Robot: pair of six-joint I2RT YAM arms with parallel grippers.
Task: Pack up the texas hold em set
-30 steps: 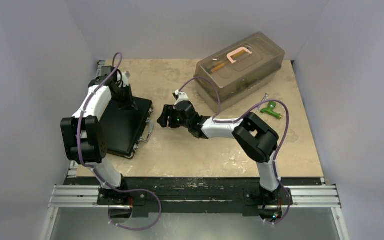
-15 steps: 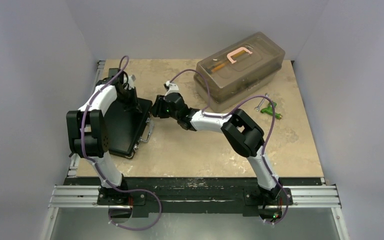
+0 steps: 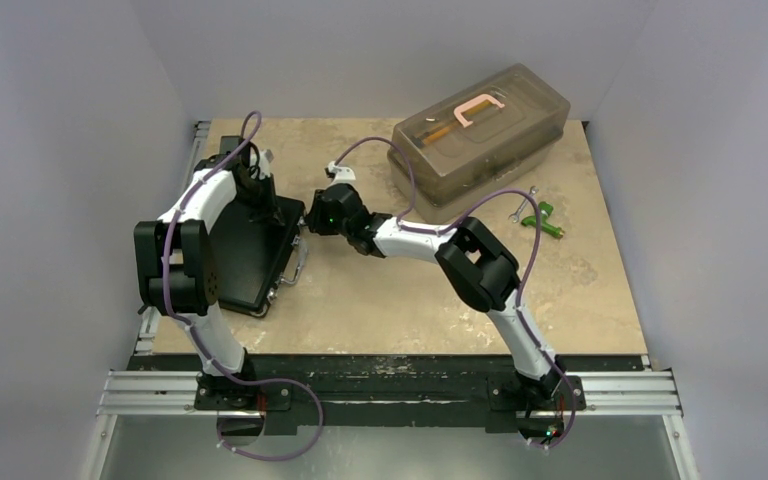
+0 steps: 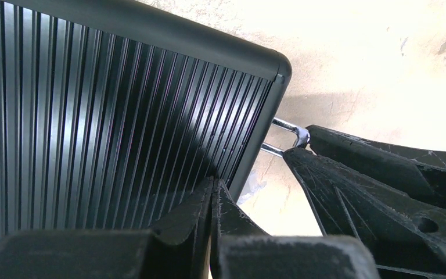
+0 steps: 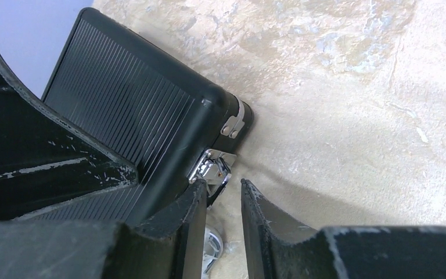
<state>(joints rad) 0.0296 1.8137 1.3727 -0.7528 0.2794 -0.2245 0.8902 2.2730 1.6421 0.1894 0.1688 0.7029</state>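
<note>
The case (image 3: pixel 245 255) lies shut and flat on the left part of the desk (image 3: pixel 380 300), ribbed lid up. The left fingers (image 4: pixel 191 212) are clenched together, empty, with their tips on the lid near its far right corner. The right fingers (image 5: pixel 186 215) stand a narrow gap apart at the case's right edge. One finger is just beside the chrome latch (image 5: pixel 212 168), and whether it touches cannot be told. They grasp nothing that can be seen. The tub (image 3: pixel 480 140) stands well apart at the far right.
</note>
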